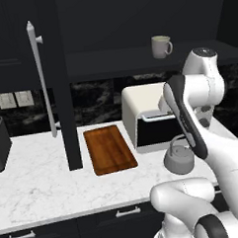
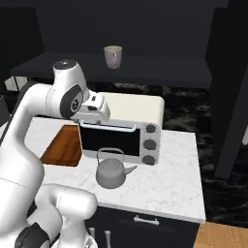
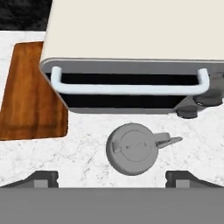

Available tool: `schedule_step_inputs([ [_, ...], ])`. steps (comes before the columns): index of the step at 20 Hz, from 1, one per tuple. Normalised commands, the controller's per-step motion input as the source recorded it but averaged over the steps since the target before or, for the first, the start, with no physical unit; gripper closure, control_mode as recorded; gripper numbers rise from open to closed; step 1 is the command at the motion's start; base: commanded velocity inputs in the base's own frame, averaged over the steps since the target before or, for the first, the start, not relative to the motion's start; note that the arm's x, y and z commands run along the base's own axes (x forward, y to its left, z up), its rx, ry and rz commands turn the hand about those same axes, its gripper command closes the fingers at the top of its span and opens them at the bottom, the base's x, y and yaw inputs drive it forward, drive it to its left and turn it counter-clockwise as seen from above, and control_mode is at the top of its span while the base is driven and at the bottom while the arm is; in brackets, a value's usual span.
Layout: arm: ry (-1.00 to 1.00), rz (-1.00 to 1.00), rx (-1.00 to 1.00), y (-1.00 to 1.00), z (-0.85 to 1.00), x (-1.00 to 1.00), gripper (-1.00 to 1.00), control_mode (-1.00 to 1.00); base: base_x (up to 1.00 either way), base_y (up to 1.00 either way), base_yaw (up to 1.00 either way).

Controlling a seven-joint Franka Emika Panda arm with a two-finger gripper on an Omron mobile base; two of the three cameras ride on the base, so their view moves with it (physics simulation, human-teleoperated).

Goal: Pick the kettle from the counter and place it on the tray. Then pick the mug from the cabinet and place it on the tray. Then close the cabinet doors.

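Kettle point(image 3: 132, 148) sits on the counter point(image 1: 40, 187), just in front of the toaster oven point(image 2: 123, 127), spout pointing to 3 o'clock in the hand view. Seen from above there: lid disc with the wire handle running across it toward the spout. Tray point(image 1: 109, 148) lies flat on the counter at 9 o'clock of the kettle in the left base view, bare, its right side partly behind the oven in the hand view. Mug point(image 1: 161, 46) stands upright on the cabinet shelf point(image 2: 145, 68) above the oven, at 12 o'clock; one cabinet door point(image 1: 50, 85) stands swung open at the left.

Gripper point(image 3: 112, 177) hangs above the kettle, fingers spread wide apart, holding nothing (the tips show at the bottom corners of the hand view, the kettle between and slightly beyond them).

Step in hand, as I judge it: reaching for the kettle, nothing of the task done yet. To do it well: centre over the lid knob, turn the wrist so the fingers straddle the arched handle across its thin side, come straight down, and close at the top of the arch. Keep clear of the oven door handle point(image 3: 129, 87) close behind. Lift high enough to clear the tray rim before moving toward 9 o'clock. The wire is thin, so an off-centre grip could let the kettle swing or tip.
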Motion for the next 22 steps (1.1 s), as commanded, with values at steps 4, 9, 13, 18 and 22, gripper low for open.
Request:
schedule_step_inputs([
  [4, -0.02, -0.37, -0.03, -0.37, -0.34, -0.31, -1.00, -1.00, 0.00, 0.00, 0.00],
  [9, 0.01, -0.43, 0.00, -0.38, -0.37, -0.04, -1.00, -1.00, 0.00, 0.00, 0.00],
  [13, 0.00, -0.30, 0.03, -0.12, -0.51, 0.03, -1.00, -1.00, 0.00, 0.00, 0.00],
  [18, 0.00, -0.11, 0.14, -0.09, -0.36, 0.22, -1.00, -1.00, 0.00, 0.00, 0.00],
  [22, 0.03, 0.00, 0.09, 0.00, -0.26, 0.24, -1.00, -1.00, 0.00, 0.00, 0.00],
])
